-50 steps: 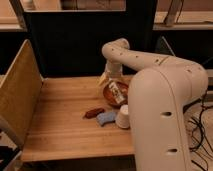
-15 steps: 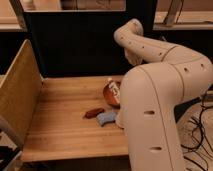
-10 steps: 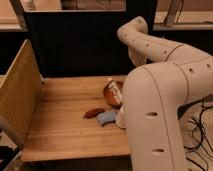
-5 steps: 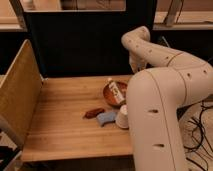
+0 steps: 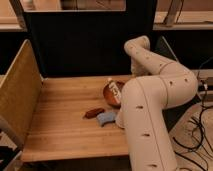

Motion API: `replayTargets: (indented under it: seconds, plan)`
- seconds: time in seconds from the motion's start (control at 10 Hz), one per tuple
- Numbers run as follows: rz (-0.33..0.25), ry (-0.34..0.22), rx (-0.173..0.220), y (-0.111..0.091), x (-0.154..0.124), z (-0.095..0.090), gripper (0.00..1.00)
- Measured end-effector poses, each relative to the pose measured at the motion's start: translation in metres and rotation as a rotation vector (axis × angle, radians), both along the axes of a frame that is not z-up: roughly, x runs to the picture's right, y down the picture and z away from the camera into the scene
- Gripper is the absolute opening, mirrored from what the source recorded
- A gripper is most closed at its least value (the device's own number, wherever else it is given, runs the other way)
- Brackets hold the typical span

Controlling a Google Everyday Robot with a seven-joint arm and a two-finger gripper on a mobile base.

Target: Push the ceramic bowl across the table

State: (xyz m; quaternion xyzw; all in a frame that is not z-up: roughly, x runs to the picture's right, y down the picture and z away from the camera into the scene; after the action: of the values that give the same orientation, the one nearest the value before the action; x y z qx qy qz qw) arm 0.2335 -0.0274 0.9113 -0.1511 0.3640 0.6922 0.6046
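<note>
The reddish-brown ceramic bowl [image 5: 111,95] sits on the right rear part of the pale wooden table [image 5: 60,125]. A white object with a dark label [image 5: 114,87] lies tilted in it. My large white arm [image 5: 150,100] covers the bowl's right side. The arm's elbow [image 5: 138,48] is raised behind the bowl, and the forearm runs down behind the big link. My gripper is hidden there, behind the arm near the table's right rear corner.
A small dark-red flat piece [image 5: 94,113] and a blue-grey item [image 5: 106,118] lie in front of the bowl. The white cup is partly hidden by my arm. A wooden panel [image 5: 17,95] stands along the left edge and a black panel [image 5: 80,47] behind.
The arm's upper links have swung to the right and folded back, away from over the bowl. The bowl and the small items have stayed in place over the last second.
</note>
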Motion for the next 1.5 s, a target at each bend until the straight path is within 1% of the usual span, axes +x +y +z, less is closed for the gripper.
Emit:
replayTargets:
  seconds: [0.1,0.2,0.5,0.6,0.7,0.8,0.9,1.0,1.1,1.3,1.4,1.5]
  plan:
    - [0.007,0.011,-0.033,0.008,0.002,0.004,0.0]
    - [0.008,0.014,-0.041,0.01,0.003,0.005,0.0]
    - [0.005,0.012,-0.039,0.009,0.002,0.005,0.0]
    - [0.008,-0.003,-0.034,0.008,0.002,0.005,0.0]
    - [0.027,-0.051,-0.026,0.01,0.0,0.007,0.0]
    - [0.065,-0.119,-0.01,0.011,0.001,0.008,0.0]
    - [0.121,-0.191,0.006,0.015,0.005,0.01,0.0]
    - [0.168,-0.228,0.02,0.019,0.018,0.009,0.0]
    - [0.208,-0.257,0.016,0.027,0.031,0.007,0.0]
    - [0.231,-0.284,-0.009,0.042,0.046,0.006,0.0]
    - [0.226,-0.298,-0.026,0.049,0.051,0.007,0.0]
    - [0.21,-0.316,-0.034,0.049,0.047,0.007,0.0]
